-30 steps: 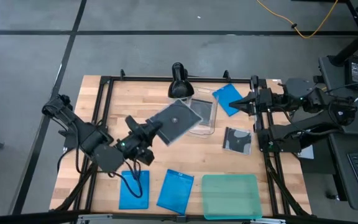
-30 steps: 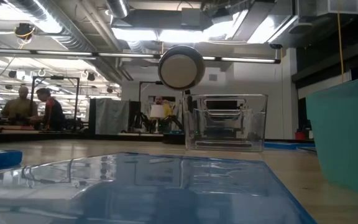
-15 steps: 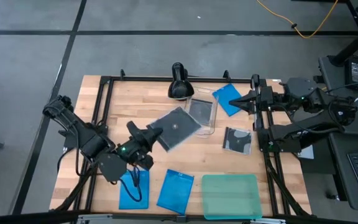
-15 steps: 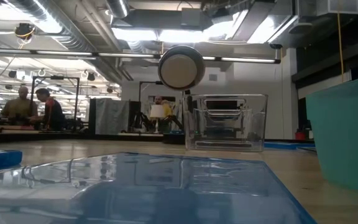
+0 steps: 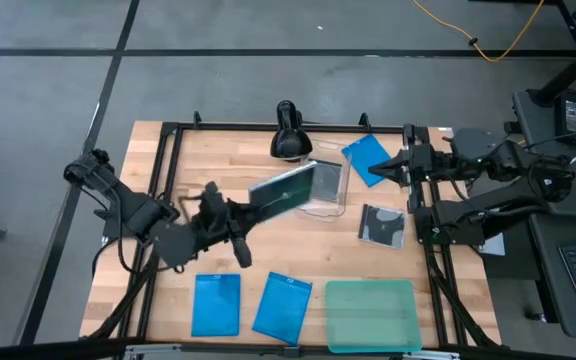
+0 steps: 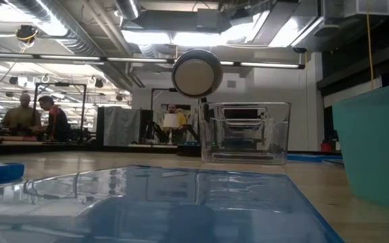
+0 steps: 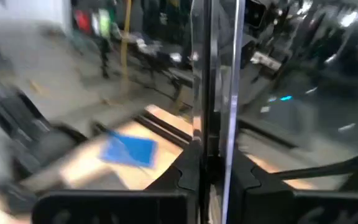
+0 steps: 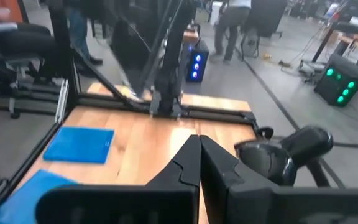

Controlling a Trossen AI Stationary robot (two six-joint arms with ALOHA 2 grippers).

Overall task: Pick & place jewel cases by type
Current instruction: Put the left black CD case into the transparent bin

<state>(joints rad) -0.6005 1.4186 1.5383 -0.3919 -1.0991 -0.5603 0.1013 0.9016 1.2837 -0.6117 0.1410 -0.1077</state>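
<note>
My left gripper is shut on a black-and-clear disc case, held up over the table's middle beside the clear tub. The left wrist view shows this case edge-on between my fingers. Another disc case lies flat at the right. One blue case lies at the far right, and two blue cases lie near the front edge. My right gripper hangs shut over the right edge, holding nothing. My left gripper pinches the disc case between its two fingers at the edge nearest the arm, one finger on each flat face. The fingers come in about level from the table's left. The case stands nearly on edge, lifted clear of the table.
A teal tray stands at the front right. A black lamp-like head stands at the far edge behind the tub. A black frame runs round the table. In the low view, a blue case fills the foreground before the tub.
My left gripper has rolled about a quarter turn while staying shut and shifting slightly toward the tub. The disc case has gone from lying flat in the hold to standing nearly on edge, still clear of the table.
</note>
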